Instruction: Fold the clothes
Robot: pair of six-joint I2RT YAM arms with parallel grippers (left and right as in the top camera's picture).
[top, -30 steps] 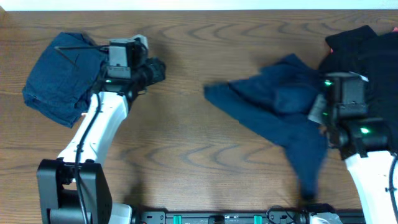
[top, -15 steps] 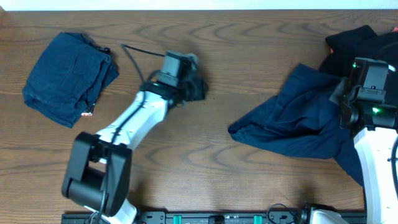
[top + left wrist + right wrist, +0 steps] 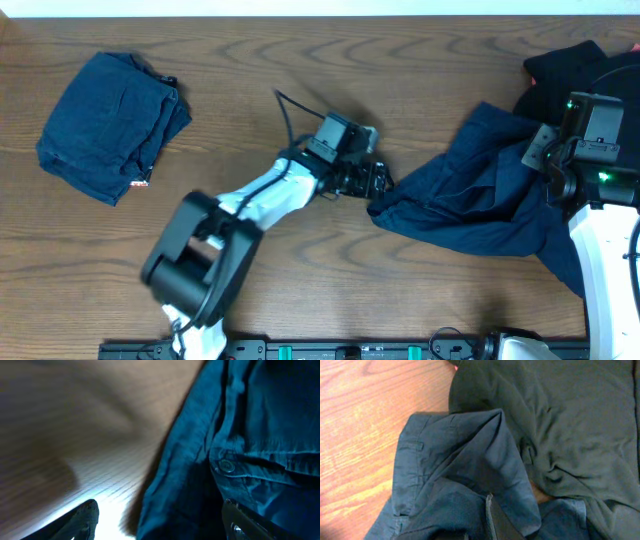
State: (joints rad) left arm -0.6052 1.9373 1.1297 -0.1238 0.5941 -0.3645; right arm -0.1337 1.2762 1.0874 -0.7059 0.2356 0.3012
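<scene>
Left claw reached crumpled navy trousers, jaws apart.

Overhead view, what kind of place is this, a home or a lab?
Probably a robotics lab bench, not a home: the left arm and right arm mounted at a wooden table, one folded navy garment, and a heap of unfolded clothes.

Table: brown wood with a wavy grain, seen across the whole overhead view.
Table, wrist views: a blurred stretch of table is shown at left, a reddish patch of table at right.
Rail: a black bar, laid along the near edge.
Green marks: set on the rail.
Pale strip: seen along the far edge.
</scene>
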